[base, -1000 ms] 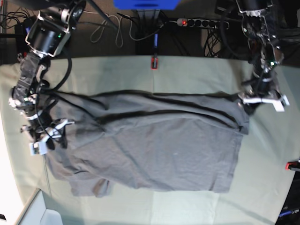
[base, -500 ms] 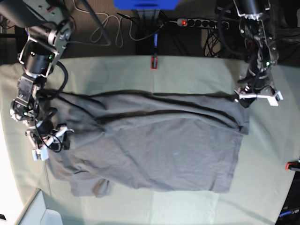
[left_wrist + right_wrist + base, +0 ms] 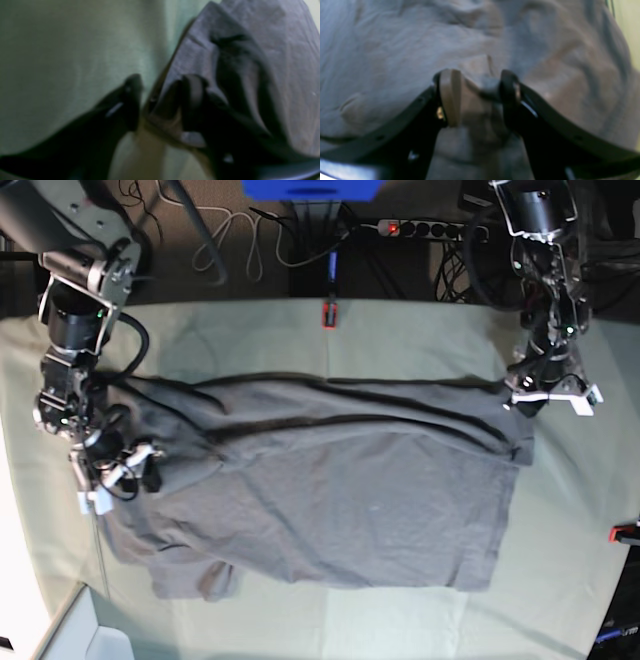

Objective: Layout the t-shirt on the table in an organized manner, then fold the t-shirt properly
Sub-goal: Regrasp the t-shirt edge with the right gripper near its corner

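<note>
The grey t-shirt (image 3: 340, 490) lies spread and creased across the table (image 3: 400, 330), long side left to right. My left gripper (image 3: 545, 392) sits at the shirt's upper right corner. In the left wrist view, that gripper (image 3: 161, 100) straddles the shirt's edge (image 3: 262, 50): one finger rests on the green cloth (image 3: 62, 62), the other against the fabric, with a gap still showing. My right gripper (image 3: 115, 475) is at the shirt's left end. Seen from the right wrist, the gripper (image 3: 480, 97) has a raised bunch of grey fabric (image 3: 395, 50) between its open fingers.
A red clamp (image 3: 328, 313) marks the table's far edge and another (image 3: 625, 532) the right edge. Cables and a power strip (image 3: 420, 227) lie on the floor beyond. A white box (image 3: 90, 640) stands at the lower left corner.
The left gripper's jaws have narrowed at the shirt's right corner, and it has moved down. The right arm has moved a little right and down, staying on the shirt's left end.
</note>
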